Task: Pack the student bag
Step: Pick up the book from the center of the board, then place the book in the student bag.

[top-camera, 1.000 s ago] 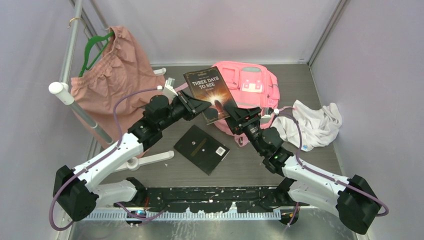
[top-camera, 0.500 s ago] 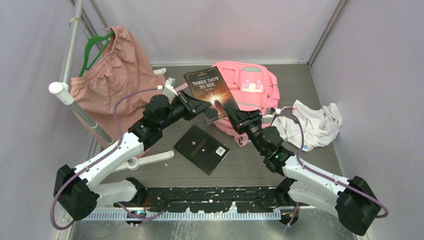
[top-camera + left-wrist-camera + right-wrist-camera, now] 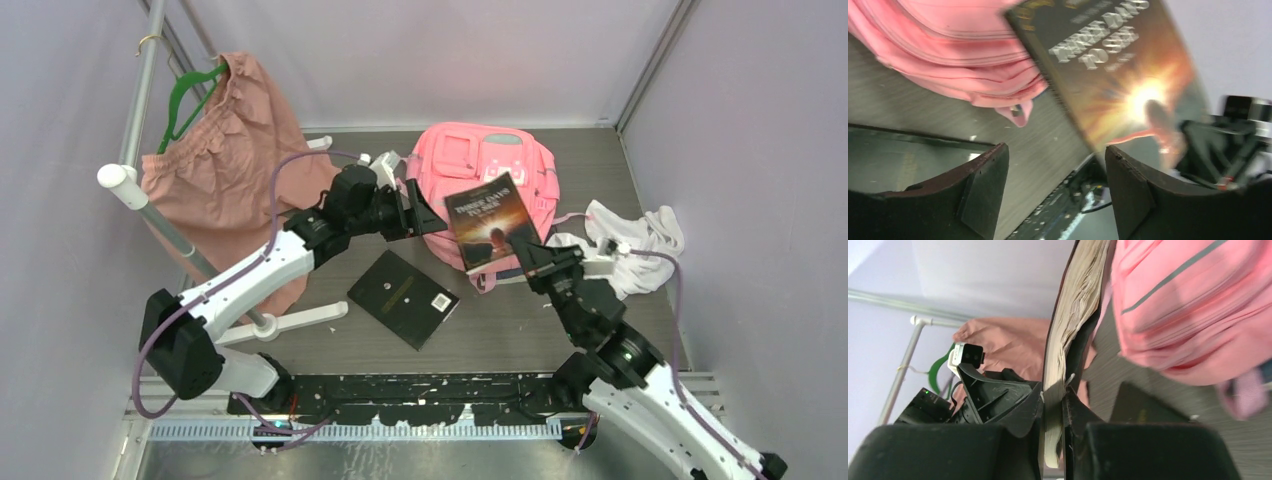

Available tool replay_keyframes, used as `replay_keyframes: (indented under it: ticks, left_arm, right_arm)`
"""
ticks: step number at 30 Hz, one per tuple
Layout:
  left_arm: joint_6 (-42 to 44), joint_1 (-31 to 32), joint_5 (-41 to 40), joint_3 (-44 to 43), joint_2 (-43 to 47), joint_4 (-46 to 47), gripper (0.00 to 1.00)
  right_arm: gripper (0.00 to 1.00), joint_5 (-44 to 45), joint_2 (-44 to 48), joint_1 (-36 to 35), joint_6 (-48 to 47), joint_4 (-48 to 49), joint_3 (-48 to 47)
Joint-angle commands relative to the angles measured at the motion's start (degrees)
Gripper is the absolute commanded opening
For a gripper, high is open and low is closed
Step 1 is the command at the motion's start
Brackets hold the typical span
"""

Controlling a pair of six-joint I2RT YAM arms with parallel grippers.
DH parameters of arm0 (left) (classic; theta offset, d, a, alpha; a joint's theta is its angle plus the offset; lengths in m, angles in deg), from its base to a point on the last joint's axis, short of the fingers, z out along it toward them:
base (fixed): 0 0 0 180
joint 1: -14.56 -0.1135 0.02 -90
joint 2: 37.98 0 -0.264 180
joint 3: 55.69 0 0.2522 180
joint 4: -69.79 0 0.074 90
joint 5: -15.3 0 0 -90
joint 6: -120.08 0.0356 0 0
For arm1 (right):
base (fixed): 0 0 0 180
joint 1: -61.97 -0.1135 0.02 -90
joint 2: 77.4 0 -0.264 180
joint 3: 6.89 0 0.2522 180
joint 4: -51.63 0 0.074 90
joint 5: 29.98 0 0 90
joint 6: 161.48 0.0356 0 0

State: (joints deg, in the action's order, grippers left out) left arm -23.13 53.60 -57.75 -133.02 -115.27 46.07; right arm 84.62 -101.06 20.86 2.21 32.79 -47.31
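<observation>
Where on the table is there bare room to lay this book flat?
Bare table lies between the black notebook and the right arm, and at the back right between the backpack and the wall. Crowded before the backpack: left pincer, right pincer and book.

student bag (image 3: 470, 150): bright pink; pale white-grey patch; light grey stripe trim
paperback (image 3: 488, 218): dark cover; white title lettering; orange-yellow sunburst; cream page edges
flat book (image 3: 403, 298): black; small white label; small gold mark
garment (image 3: 225, 150): dusty pink
hanger (image 3: 185, 100): green
cloth (image 3: 640, 250): white
table (image 3: 500, 320): dark grey, wood-grain streaks
left gripper (image 3: 1055, 165): black fingers
right gripper (image 3: 1054, 400): black fingers
left arm (image 3: 240, 285): white links, black joints, purple cable
</observation>
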Motion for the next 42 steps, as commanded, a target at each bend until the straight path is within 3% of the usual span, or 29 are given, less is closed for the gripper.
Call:
replay_keyframes:
  ticks: [1, 7, 13, 27, 38, 42]
  left_arm:
    - [24.57, 2.55, -3.60, -9.47, -5.36, -16.34, 0.73]
    - [50.27, 11.19, -14.88, -17.69, -16.12, -22.89, 0.75]
    - [67.78, 18.45, -25.93, -21.60, -24.85, -22.74, 0.74]
    - [71.45, 18.77, -34.96, -24.78, -31.80, -15.85, 0.67]
    - [71.33, 16.09, -31.53, -29.78, -36.11, -17.05, 0.62]
    - [70.39, 15.97, -31.19, -29.86, -35.82, -16.51, 0.50]
  right_arm:
    - [0.01, 14.91, 10.00, 0.23, -9.82, -28.87, -12.82]
    - [0.01, 24.89, 14.15, 0.07, -15.11, -47.52, -25.88]
    - [0.01, 27.98, 16.38, -1.11, -16.41, -54.57, -32.04]
    - [0.01, 31.28, 19.35, -5.55, -14.17, -55.79, -30.87]
    - [0.01, 32.68, 19.04, -8.69, -13.40, -55.64, -30.30]
    - [0.01, 32.48, 18.60, -9.05, -13.34, -55.09, -29.72]
